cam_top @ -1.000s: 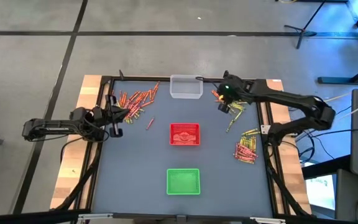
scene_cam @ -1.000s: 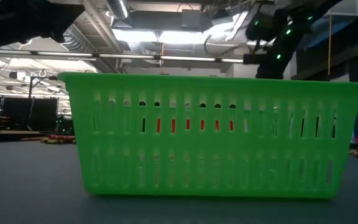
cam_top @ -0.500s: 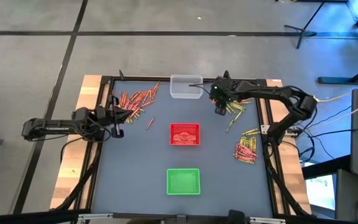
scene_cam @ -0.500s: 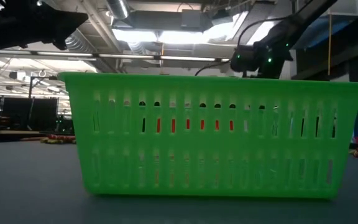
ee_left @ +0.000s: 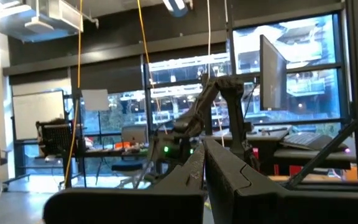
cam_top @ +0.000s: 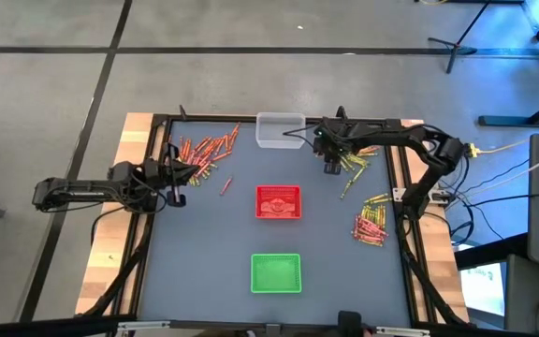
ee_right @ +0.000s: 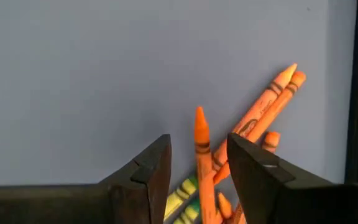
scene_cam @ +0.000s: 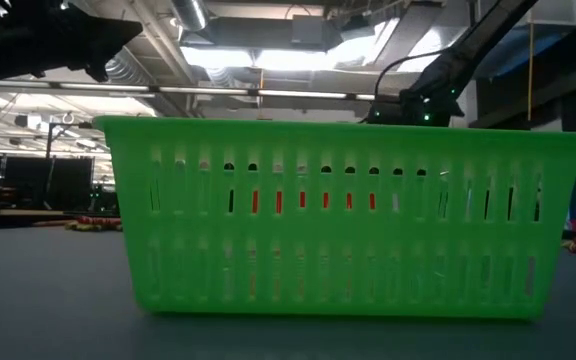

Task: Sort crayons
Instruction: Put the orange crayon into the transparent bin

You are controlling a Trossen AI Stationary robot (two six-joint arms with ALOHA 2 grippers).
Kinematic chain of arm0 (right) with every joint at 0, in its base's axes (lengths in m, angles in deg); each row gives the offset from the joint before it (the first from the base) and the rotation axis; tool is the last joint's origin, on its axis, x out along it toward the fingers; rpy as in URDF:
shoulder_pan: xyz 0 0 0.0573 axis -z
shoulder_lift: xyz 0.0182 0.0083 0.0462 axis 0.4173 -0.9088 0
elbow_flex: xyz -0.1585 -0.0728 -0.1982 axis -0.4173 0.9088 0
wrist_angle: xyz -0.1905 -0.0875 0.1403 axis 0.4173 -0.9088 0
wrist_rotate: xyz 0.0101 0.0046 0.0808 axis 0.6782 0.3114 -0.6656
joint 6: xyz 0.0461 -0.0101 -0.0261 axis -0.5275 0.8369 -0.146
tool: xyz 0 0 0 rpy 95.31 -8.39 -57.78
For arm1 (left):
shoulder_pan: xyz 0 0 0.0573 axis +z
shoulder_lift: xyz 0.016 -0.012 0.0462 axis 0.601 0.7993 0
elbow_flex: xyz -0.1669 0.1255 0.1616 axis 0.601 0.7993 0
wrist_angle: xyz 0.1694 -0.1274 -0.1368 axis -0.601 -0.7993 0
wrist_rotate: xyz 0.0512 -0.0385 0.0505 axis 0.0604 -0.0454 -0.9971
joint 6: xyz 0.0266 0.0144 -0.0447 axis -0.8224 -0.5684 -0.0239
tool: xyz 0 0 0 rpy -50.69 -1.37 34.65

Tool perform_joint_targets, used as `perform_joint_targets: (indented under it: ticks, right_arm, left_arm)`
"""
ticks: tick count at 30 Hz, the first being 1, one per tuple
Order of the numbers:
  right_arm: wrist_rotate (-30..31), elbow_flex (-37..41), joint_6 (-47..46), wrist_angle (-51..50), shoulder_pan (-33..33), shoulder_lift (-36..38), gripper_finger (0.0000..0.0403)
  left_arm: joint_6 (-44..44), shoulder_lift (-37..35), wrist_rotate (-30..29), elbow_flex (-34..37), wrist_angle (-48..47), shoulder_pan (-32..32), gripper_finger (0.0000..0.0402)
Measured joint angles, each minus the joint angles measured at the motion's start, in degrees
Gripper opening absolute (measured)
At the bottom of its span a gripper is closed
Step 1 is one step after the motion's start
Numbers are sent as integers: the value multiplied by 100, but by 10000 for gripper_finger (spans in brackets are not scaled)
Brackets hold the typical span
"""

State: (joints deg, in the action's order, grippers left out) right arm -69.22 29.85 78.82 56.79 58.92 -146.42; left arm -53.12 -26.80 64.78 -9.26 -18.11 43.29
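Note:
Crayons lie loose on the grey table in three heaps: far left point(cam_top: 206, 148), far right point(cam_top: 352, 167) and right edge point(cam_top: 371, 223). My right gripper point(cam_top: 331, 165) points down over the far-right heap, open. In the right wrist view its fingers point(ee_right: 157, 171) stand on either side of an orange crayon point(ee_right: 200, 134), which lies on other orange and green crayons, with a gap on each side. My left gripper point(cam_top: 176, 181) waits shut at the table's left edge, tipped slightly up point(ee_left: 204, 163).
A clear tray point(cam_top: 280, 130) stands at the far edge, just left of my right gripper. A red tray point(cam_top: 278, 201) sits mid-table and a green tray point(cam_top: 276, 272) near the front. The green tray point(scene_cam: 338, 215) fills the low view. A black frame borders the table.
My right gripper has come down onto the far-right crayon heap, shifting slightly toward the table's left, while its arm has folded in toward the far edge. The left arm has kept still.

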Motion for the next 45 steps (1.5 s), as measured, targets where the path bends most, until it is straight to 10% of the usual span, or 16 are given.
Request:
perform_joint_targets:
  ticks: [7,17,34,45]
  right_arm:
    - [0,-7,178,170,31,-199,140]
    - [335,-3,264,208,39,-214,14]
    - [671,-933,67,-299,-570,677,18]
    - [-714,-1679,-690,1664,-536,537,18]
  left_arm:
    - [-4,0,4,0,75,0,0]
    - [-1,-2,2,0,129,2,0]
    - [-4,-2,-166,0,294,1,0]
    - [1,-2,-190,0,412,2,0]
